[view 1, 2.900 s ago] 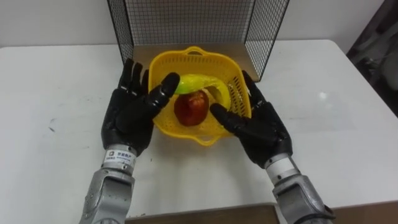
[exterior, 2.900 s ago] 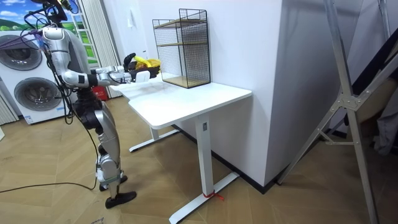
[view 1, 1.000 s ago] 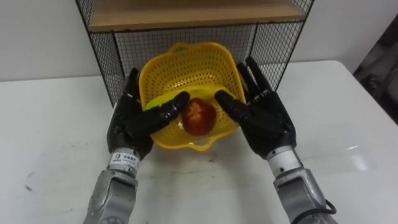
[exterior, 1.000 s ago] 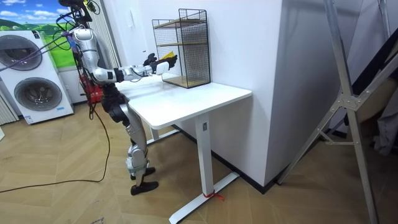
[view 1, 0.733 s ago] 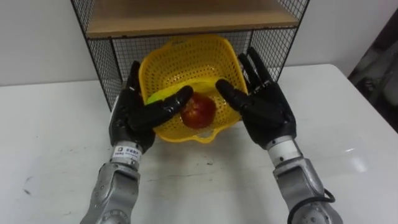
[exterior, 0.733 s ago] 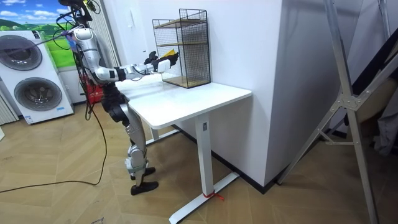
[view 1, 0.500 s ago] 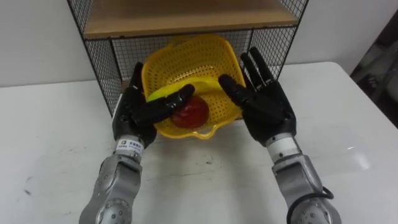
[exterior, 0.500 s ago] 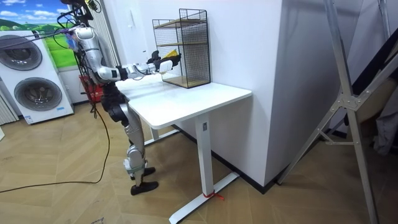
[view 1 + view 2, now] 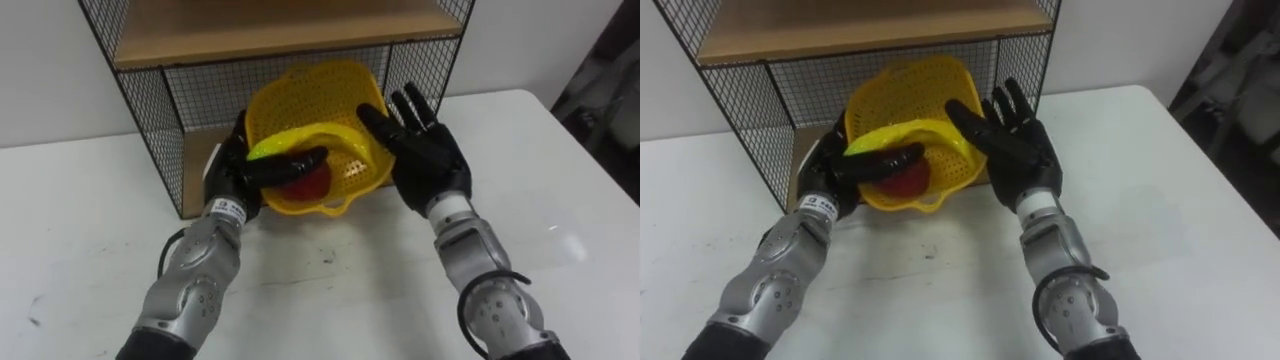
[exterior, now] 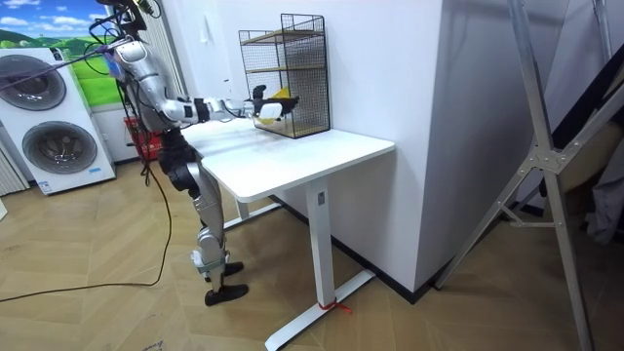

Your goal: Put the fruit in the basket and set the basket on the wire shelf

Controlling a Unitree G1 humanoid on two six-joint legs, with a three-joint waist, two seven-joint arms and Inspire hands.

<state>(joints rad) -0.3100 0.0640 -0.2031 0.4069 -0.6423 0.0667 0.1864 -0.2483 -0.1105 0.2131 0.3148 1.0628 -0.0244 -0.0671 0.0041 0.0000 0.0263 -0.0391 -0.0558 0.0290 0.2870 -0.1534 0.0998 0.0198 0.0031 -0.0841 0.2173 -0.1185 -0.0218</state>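
The placing step was in hand: the fruit was already loaded and the basket was going into the lower bay of the wire shelf (image 9: 150,100). At the left of the shelf's mouth, the left hand (image 9: 238,170) pressed the basket's side, its thumb laid across the near rim and its other fingers straight as far as they showed. Between the hands, the yellow basket (image 9: 315,95) sat in the shelf's open front under the wooden board, tipped so its inside faced the robot, with the banana (image 9: 285,145) and the red apple (image 9: 305,182) in its low side. At the right of the mouth, the right hand (image 9: 428,160) pressed the opposite wall with fingers straight and spread. Whether the basket touched the shelf's floor could not be told. The next move probably called for levelling it, pushing it deeper and lowering it before the palms parted, lest the fruit roll out. Some three seconds before, the basket had been level over the white surface (image 9: 90,230) short of the shelf, and the robot had stood farther from it; since then it had stepped up and reached forward.
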